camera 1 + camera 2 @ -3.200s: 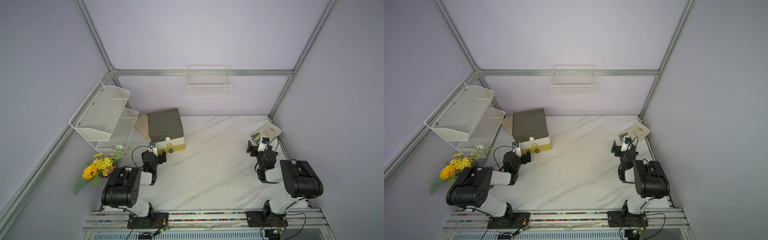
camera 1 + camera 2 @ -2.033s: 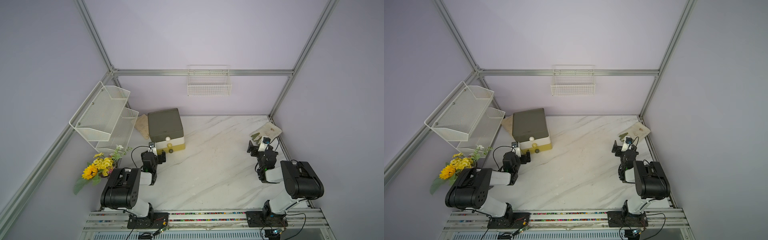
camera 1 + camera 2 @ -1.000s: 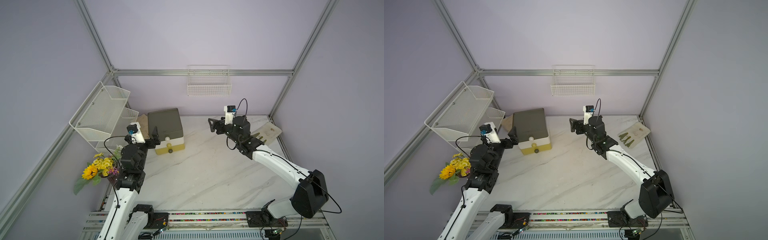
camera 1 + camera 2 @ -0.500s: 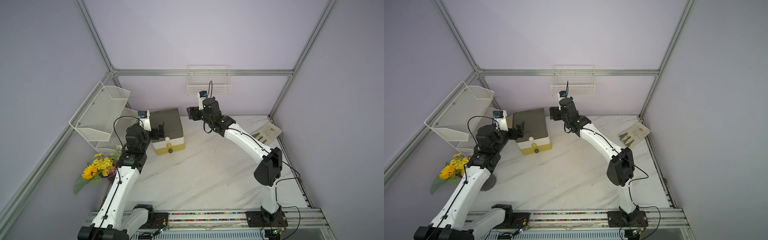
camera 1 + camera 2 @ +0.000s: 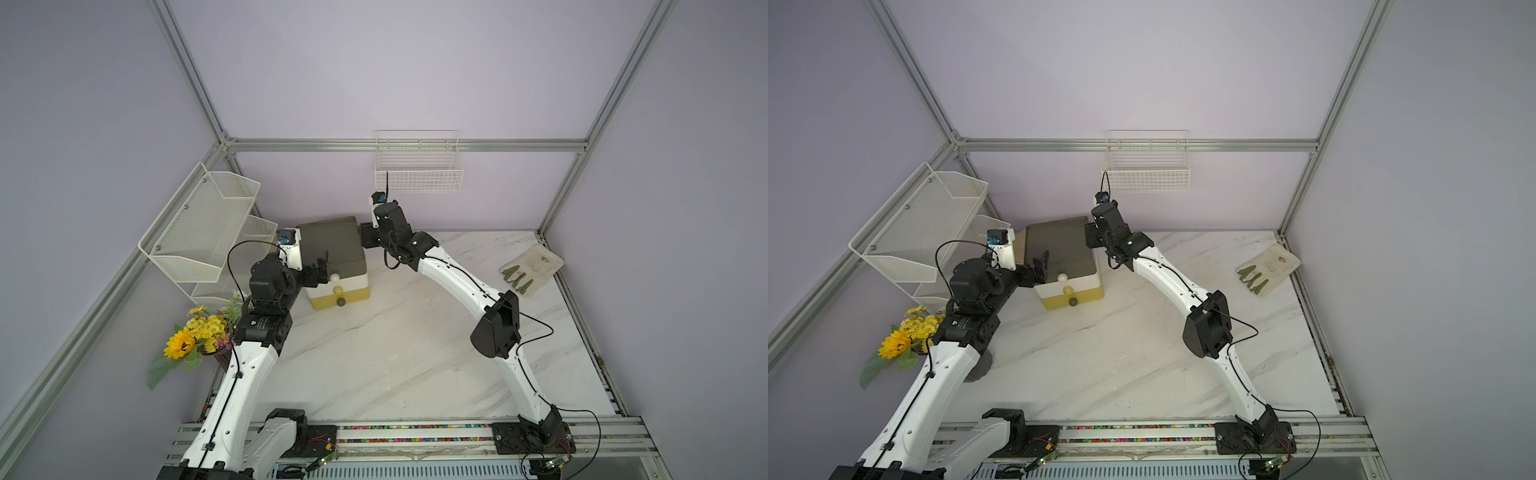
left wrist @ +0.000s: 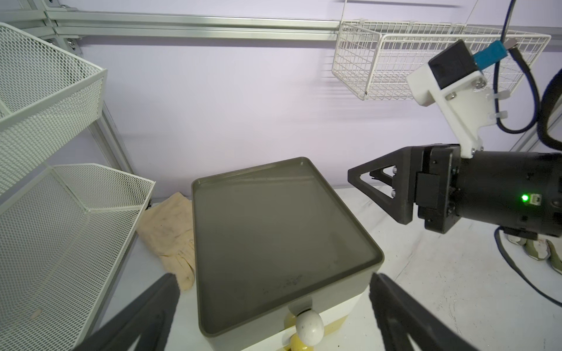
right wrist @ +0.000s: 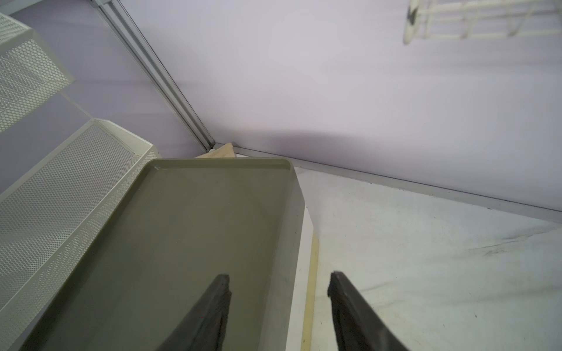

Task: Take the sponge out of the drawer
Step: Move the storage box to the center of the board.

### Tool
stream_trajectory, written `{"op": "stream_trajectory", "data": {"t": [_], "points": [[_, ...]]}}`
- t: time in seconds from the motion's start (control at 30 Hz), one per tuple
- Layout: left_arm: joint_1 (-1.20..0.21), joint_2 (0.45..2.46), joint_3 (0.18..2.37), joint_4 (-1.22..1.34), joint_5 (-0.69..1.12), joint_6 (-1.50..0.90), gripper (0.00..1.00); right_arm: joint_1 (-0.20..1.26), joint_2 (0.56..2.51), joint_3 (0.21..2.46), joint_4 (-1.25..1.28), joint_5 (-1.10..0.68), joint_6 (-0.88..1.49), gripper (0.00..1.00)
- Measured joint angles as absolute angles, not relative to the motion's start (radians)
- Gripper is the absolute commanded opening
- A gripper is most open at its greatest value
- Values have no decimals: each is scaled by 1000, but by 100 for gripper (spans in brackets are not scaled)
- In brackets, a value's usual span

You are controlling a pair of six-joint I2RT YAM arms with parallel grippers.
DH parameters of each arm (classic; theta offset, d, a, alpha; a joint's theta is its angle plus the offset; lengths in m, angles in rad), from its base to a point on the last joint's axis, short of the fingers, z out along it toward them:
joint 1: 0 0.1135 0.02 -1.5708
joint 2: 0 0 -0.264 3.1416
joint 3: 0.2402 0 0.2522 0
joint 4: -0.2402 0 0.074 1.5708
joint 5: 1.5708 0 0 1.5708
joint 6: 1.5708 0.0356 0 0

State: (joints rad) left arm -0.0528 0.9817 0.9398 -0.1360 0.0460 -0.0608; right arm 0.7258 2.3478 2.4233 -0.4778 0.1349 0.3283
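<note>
The drawer unit (image 5: 334,249) (image 5: 1059,245) stands at the back left, with an olive-grey tray top (image 6: 273,228) (image 7: 197,228) over a white and a yellow drawer. All drawers are shut, and the sponge is hidden. A white knob (image 6: 309,323) (image 5: 335,277) sticks out in front, above a yellow knob (image 5: 338,289) and a dark knob (image 5: 340,302). My left gripper (image 5: 323,270) (image 5: 1042,264) (image 6: 273,278) is wide open at the unit's front, above the white knob. My right gripper (image 5: 365,235) (image 5: 1090,237) (image 7: 279,276) (image 6: 365,177) is open and is in the air just right of the top's right rim, holding nothing.
A white wire basket (image 5: 417,178) hangs on the back wall. Mesh shelves (image 5: 203,232) stand left of the unit, with a beige cloth (image 6: 170,231) behind it. Flowers (image 5: 195,336) sit at the left. A board with green pieces (image 5: 532,270) lies at the far right.
Both arms have unfolded from the table's front and reached back to the drawer unit. The right jaws have narrowed. The left jaws stay wide.
</note>
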Motion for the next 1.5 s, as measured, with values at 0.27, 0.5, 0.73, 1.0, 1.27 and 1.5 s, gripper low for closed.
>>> {"op": "stream_trajectory", "data": {"t": [0.27, 0.5, 0.73, 1.0, 1.27, 1.5], "points": [[-52, 982, 936, -126, 58, -59, 100, 731, 2348, 2382, -463, 123, 348, 48], [-50, 982, 935, -121, 65, -59, 100, 743, 2348, 2351, -448, 113, 360, 46], [-46, 984, 934, -121, 68, -59, 100, 761, 2349, 2335, -442, 116, 364, 27], [-46, 987, 934, -120, 68, -59, 100, 773, 2349, 2335, -442, 168, 360, 28], [-46, 995, 934, -120, 68, -59, 100, 782, 2372, 2344, -448, 213, 358, 26], [-43, 1002, 934, -120, 75, -59, 100, 786, 2381, 2355, -435, 249, 382, 4]]}}
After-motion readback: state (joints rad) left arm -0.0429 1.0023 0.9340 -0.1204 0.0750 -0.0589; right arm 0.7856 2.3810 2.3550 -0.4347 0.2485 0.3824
